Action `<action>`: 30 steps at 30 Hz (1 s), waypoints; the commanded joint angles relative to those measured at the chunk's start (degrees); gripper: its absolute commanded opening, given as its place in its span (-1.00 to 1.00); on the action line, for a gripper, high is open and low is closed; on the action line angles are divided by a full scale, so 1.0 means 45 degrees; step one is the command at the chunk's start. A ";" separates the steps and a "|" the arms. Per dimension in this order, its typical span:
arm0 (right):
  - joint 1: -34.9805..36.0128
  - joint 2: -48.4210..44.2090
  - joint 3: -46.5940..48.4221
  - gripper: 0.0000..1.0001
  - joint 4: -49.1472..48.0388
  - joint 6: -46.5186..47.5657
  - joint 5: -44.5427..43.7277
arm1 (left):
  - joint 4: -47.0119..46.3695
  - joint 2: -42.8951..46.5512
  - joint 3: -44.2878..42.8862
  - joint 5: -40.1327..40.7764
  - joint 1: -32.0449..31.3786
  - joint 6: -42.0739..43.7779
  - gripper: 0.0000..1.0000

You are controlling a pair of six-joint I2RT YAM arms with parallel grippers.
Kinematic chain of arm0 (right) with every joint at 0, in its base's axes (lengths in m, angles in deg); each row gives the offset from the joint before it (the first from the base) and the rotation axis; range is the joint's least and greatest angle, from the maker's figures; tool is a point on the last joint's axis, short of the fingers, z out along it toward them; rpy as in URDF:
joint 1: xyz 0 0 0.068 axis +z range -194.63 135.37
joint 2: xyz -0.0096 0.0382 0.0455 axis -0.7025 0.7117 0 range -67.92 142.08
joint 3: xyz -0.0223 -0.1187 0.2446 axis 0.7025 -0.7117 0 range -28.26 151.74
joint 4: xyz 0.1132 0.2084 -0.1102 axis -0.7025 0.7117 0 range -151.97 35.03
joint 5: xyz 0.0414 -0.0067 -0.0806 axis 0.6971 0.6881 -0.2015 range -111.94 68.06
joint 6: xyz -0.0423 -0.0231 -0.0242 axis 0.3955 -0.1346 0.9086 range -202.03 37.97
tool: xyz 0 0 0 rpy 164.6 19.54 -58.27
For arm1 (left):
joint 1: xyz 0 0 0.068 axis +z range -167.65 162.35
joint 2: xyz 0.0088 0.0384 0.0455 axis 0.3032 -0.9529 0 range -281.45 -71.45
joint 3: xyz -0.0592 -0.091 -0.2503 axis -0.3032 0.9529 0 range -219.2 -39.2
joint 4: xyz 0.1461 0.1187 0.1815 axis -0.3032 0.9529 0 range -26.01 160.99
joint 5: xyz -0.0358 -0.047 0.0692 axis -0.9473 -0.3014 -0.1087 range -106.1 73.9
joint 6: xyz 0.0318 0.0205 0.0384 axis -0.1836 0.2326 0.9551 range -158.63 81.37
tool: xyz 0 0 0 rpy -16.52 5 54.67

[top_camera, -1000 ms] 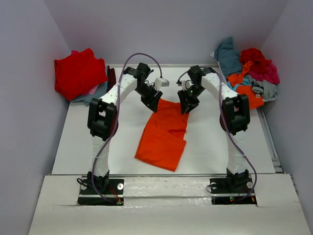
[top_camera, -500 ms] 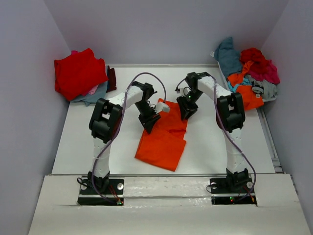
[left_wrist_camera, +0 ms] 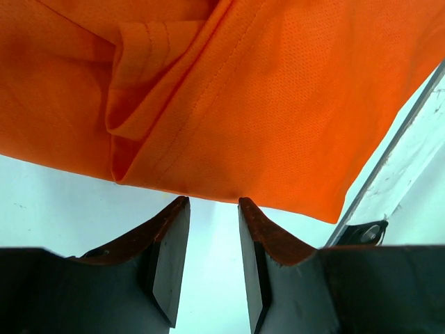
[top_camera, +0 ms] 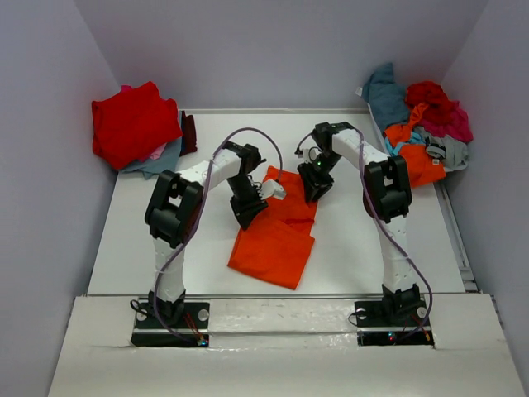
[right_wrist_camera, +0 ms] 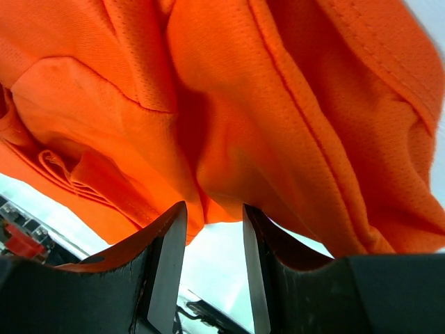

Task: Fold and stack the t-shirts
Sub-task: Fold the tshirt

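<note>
You have one bright orange mesh-knit t-shirt point(top_camera: 277, 236), rumpled and partly folded, mid white table point(top_camera: 140, 231) between both arms. Your left gripper point(left_wrist_camera: 212, 202) stands parted and empty at its stitched hem. Your right gripper point(right_wrist_camera: 212, 205) is parted too, with cloth bunched at its tips. A folded red shirt point(top_camera: 132, 124) lies far left and a mixed-colour cloth heap point(top_camera: 421, 124) far right.

The left arm point(top_camera: 175, 207) and right arm point(top_camera: 387, 186) hide far corners of the orange shirt point(top_camera: 277, 240) from above; wrist views crop it; the right heap point(top_camera: 421, 124) is too tangled to count
</note>
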 commanded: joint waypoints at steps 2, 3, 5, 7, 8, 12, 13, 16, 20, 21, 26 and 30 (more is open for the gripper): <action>0.0093 0.0077 0.0439 -0.13 -0.0070 0.0259 -0.0423 | 0.0164 0.0993 -0.0823 0.0345 -0.0032 0.0323 -0.09; 0.0093 0.0213 0.0497 -0.13 -0.0031 0.0240 -0.0385 | 0.0203 0.1013 -0.1096 0.0462 -0.0032 0.0343 -0.09; 0.0093 0.0312 0.0595 -0.13 -0.0030 0.0201 -0.0307 | -0.0009 0.1071 -0.1234 0.0948 -0.0285 0.0304 -0.09; 0.0093 0.0410 0.0673 -0.13 -0.0011 0.0201 -0.0287 | -0.0284 0.1304 -0.1254 0.1301 -0.0402 0.0265 -0.09; 0.0093 0.0487 0.0693 -0.13 0.0009 0.0201 -0.0306 | -0.0439 0.1422 -0.1255 0.1496 -0.0403 0.0207 -0.09; 0.0093 0.0624 0.0849 -0.13 -0.0011 0.0201 -0.0365 | -0.0617 0.1658 -0.1527 0.1830 -0.1006 0.0186 -0.08; 0.0093 0.0663 0.0965 -0.13 0.0028 0.0181 -0.0365 | -0.0578 0.1580 -0.1586 0.1869 -0.1009 0.0187 -0.08; 0.0093 0.0839 0.1316 -0.13 0.0126 0.0162 -0.0384 | -0.0616 0.1248 -0.1704 0.1694 -0.1535 0.0226 -0.08; 0.0093 0.0957 0.1630 -0.13 0.0224 0.0162 -0.0482 | -0.0734 0.0974 -0.1801 0.1576 -0.2217 0.0264 -0.09; 0.0093 0.0957 0.1631 -0.13 0.0204 0.0162 -0.0463 | -0.0715 0.0935 -0.1840 0.1499 -0.2336 0.0284 -0.09; 0.0093 0.1035 0.1728 -0.13 0.0224 0.0142 -0.0463 | -0.0324 0.0291 -0.1782 0.0583 -0.2610 0.0576 -0.09; 0.0093 0.1074 0.2001 -0.13 0.0204 0.0084 -0.0404 | -0.0382 -0.0157 -0.1664 -0.0043 -0.2610 0.0733 -0.09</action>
